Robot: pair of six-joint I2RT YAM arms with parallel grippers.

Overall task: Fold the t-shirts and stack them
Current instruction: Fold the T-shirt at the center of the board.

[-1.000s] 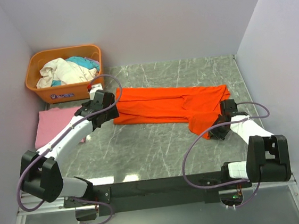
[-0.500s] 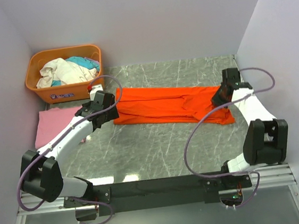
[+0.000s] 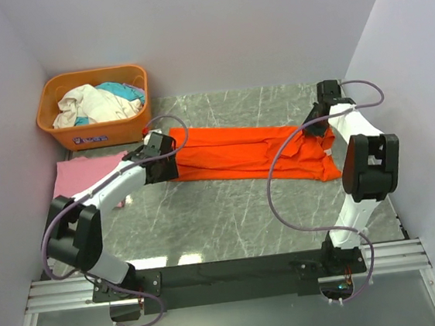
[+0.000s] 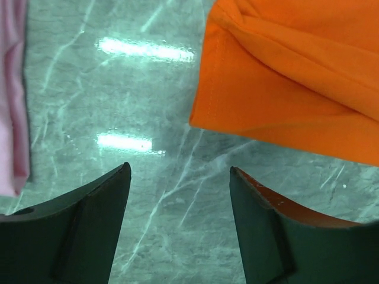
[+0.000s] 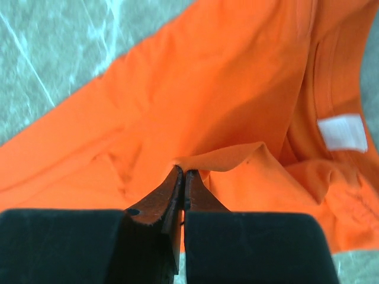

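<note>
Orange-red t-shirt (image 5: 207, 106) pinched by right fingers (image 5: 155, 204), white label (image 5: 342, 132)

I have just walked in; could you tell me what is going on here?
The right gripper is shut on a fold of the bright orange-red cloth t-shirt, spread on the grey marble table. The left gripper hovers open by the shirt's other end, holding nothing. A light pink cloth t-shirt lies further left.

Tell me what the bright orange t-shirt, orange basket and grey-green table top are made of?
The bright orange t-shirt: soft matte cloth; it wrinkles and has a stitched hem. The orange basket: likely hard, smooth plastic; stiff rim. The grey-green table top: glossy marble or a marble print; white veins, lamp reflections.
</note>
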